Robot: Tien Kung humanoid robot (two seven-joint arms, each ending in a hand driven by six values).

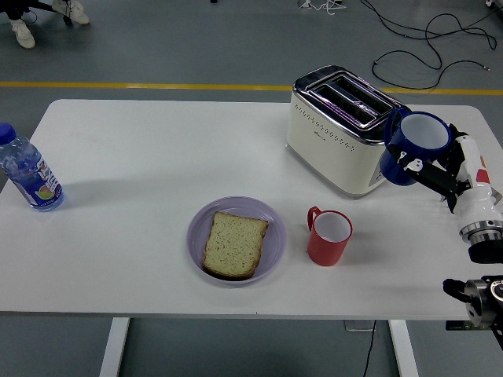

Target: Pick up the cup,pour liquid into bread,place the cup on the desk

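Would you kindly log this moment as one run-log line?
right hand: shut on blue cup, lifted beside toaster | bread: on purple plate | left hand: out of view

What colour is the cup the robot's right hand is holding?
Dark blue outside, white inside: the blue cup in the right hand, seen in the head view.

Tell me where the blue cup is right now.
In the head view, the blue cup with a white inside is at the right of the table, held by the right hand, right beside the cream toaster and beyond the red mug.
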